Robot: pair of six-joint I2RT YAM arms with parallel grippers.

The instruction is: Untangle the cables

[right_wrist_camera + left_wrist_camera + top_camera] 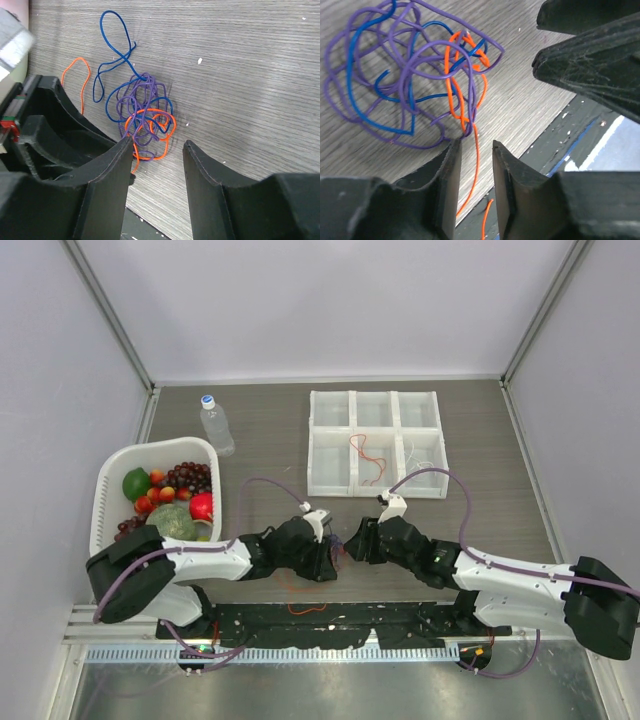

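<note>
Left claw [474, 186]: my jaws stand narrowly parted, clamping nothing; a loose orange strand [477, 159] runs through the gap
Tangle of thin purple, blue and orange wires [415, 75]: lies on the grey wood-grain table [530, 100], near its front edge, between my two claws
Right claw [157, 165]: jaws about half open, empty; tangle just ahead of them
Risk: if I pinch the orange strand alone and pull, I judge the knot may cinch tighter; unpinned, the whole bundle could drag off the edge
</note>
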